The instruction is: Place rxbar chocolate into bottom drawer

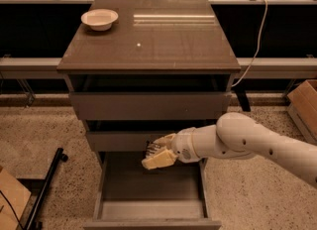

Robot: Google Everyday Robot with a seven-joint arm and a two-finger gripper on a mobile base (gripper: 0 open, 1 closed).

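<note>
My gripper [157, 151] hangs just above the rear of the open bottom drawer [148, 209], in front of the middle drawer's face. It is shut on the rxbar chocolate [152, 149], a small dark wrapper with white print that shows between the cream fingers [159, 160]. The white arm reaches in from the right. The bottom drawer is pulled out towards me and its inside looks bare.
A cream-white bowl [99, 19] sits at the back left of the cabinet top [148, 40]. The top drawer [148, 106] and middle drawer [124, 141] are slightly ajar. A cardboard box [304, 106] stands to the right. A black pole [45, 190] lies on the floor to the left.
</note>
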